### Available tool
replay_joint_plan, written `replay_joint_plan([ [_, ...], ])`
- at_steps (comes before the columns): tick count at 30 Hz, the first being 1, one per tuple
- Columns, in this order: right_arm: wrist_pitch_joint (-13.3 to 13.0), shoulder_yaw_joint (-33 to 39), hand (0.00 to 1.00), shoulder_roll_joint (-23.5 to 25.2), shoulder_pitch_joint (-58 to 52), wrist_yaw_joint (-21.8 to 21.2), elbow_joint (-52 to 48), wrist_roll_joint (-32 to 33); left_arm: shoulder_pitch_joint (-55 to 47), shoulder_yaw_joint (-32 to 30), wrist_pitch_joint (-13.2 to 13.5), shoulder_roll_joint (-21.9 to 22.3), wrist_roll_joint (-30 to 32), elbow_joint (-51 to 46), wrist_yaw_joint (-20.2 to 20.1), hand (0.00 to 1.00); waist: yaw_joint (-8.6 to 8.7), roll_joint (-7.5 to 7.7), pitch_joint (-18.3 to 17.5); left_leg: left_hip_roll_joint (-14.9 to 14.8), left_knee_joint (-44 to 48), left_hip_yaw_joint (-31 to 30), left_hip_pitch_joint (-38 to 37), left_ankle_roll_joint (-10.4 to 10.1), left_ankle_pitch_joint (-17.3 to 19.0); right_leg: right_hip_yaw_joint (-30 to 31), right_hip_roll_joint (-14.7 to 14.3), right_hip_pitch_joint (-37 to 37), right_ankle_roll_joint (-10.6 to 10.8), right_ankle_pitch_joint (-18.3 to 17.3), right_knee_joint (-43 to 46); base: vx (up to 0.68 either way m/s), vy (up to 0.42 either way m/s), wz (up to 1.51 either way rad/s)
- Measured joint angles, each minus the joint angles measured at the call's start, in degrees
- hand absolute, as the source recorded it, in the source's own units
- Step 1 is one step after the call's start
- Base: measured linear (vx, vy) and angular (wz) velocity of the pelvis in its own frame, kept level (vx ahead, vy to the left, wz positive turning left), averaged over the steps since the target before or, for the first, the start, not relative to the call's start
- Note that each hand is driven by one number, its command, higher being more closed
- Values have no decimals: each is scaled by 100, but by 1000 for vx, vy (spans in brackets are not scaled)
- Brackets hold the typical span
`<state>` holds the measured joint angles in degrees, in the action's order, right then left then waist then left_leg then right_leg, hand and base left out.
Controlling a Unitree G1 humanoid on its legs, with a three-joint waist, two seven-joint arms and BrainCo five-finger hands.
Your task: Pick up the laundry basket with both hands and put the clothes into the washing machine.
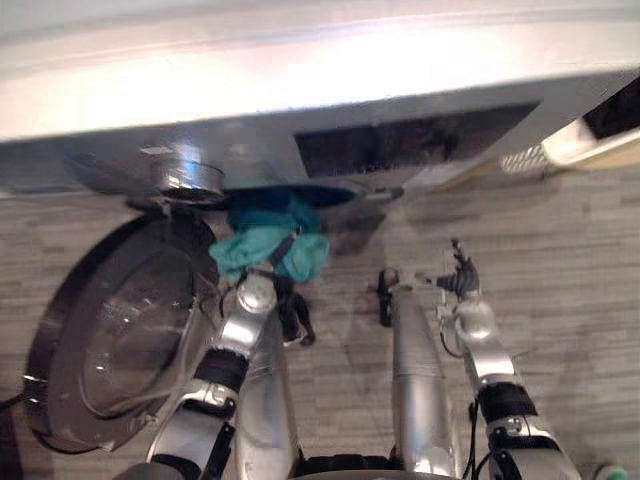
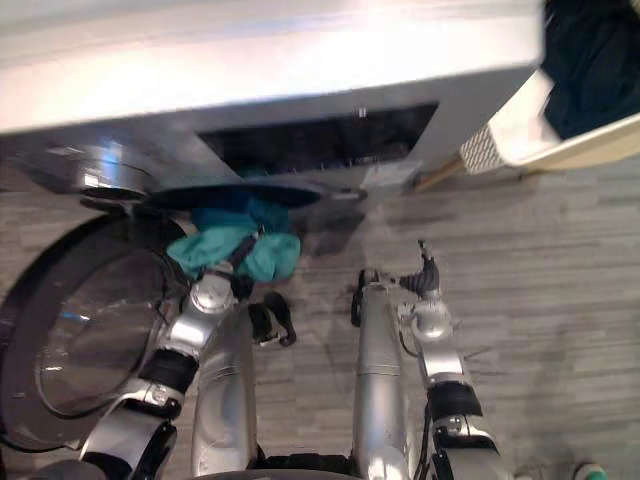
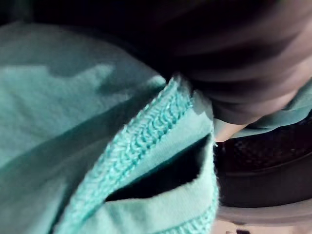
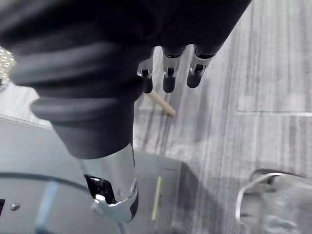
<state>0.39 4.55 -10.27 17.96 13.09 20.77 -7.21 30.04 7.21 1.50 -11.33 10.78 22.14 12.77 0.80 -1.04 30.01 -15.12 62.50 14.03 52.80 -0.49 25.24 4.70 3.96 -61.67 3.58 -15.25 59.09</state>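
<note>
A bundle of teal cloth (image 1: pixel 270 245) hangs at the dark drum opening (image 1: pixel 290 192) of the white washing machine (image 1: pixel 300 90). My left hand (image 1: pixel 256 295) is pressed into the bundle from below. Up close, the teal knit fabric (image 3: pixel 73 122) lies right against the hand's dark cover, with the drum's rim (image 3: pixel 263 180) just beyond. My right hand (image 1: pixel 462 275) hangs over the floor to the right of the opening, fingers (image 4: pixel 168 73) straight and holding nothing. The white laundry basket (image 2: pixel 530 130) stands at the far right beside the machine, with dark clothes (image 2: pixel 595 60) inside.
The round glass door (image 1: pixel 120 330) of the machine is swung wide open to the left, close beside my left arm. Grey plank floor (image 1: pixel 570 270) spreads to the right between the machine and the basket.
</note>
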Motion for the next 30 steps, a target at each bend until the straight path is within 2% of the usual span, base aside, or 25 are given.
replay_joint_plan([
  [2,-2,14,0,-4,124,82,-355,47,410,-147,-3,-242,-2,-242,39,100,5,4,100,-107,315,0,418,8,47,9,-47,-437,-21,-18,290,-88,-52,-8],
  [6,-34,13,0,1,220,131,-919,110,1387,-326,-66,-1073,10,-462,194,100,17,27,144,-363,849,-7,1205,43,111,16,-200,-1241,-27,-9,692,-85,-45,-11],
  [8,-198,11,0,1,237,141,-1123,116,2128,-327,-118,-1769,151,-492,295,100,42,29,145,-474,1044,-33,1597,50,115,-5,-254,-1618,-4,28,809,-86,-35,-11],
  [11,-341,9,0,16,220,124,-1146,113,2906,-267,-125,-2373,465,-495,439,100,109,34,149,-550,1217,-110,1891,75,129,-47,-300,-1849,30,52,886,-68,-11,-8],
  [16,-530,-6,0,42,186,48,-1319,98,4045,271,-120,-2572,1070,-20,475,100,157,62,164,-590,1361,-195,2203,81,130,-143,-315,-2075,-9,116,948,-52,-8,0],
  [17,-580,-5,0,68,183,46,-1319,98,4281,372,-125,-2574,1150,173,471,0,162,69,166,-591,1392,-221,2306,82,130,-156,-315,-2165,-6,118,972,-36,-10,1],
  [21,-586,-12,0,105,171,24,-1313,98,4677,390,-130,-2575,1160,723,386,0,207,117,193,-604,1484,-293,2549,82,130,-188,-328,-2367,-20,136,1027,-8,-3,0],
  [25,-532,-25,0,115,177,-65,-1308,97,4726,493,-260,-2569,1162,1608,-130,0,304,153,212,-622,1619,-435,2749,88,134,-284,-328,-2466,-20,134,1122,-6,1,1],
  [27,-502,-57,0,92,179,-103,-1293,95,4686,703,-305,-2539,1405,1899,-435,0,293,165,214,-623,1637,-450,2770,88,134,-293,-327,-2476,-20,134,1135,-17,3,1],
  [29,-497,-123,0,91,181,-203,-1293,93,4484,893,-325,-2513,1980,1927,-808,0,293,170,211,-632,1644,-444,2818,89,133,-291,-328,-2520,8,119,1119,-36,10,-2],
  [30,-498,-121,0,90,182,-217,-1298,99,4464,903,-325,-2489,2085,1941,-875,0,291,172,210,-636,1645,-440,2845,90,132,-289,-331,-2545,17,125,1114,-36,10,-4],
])
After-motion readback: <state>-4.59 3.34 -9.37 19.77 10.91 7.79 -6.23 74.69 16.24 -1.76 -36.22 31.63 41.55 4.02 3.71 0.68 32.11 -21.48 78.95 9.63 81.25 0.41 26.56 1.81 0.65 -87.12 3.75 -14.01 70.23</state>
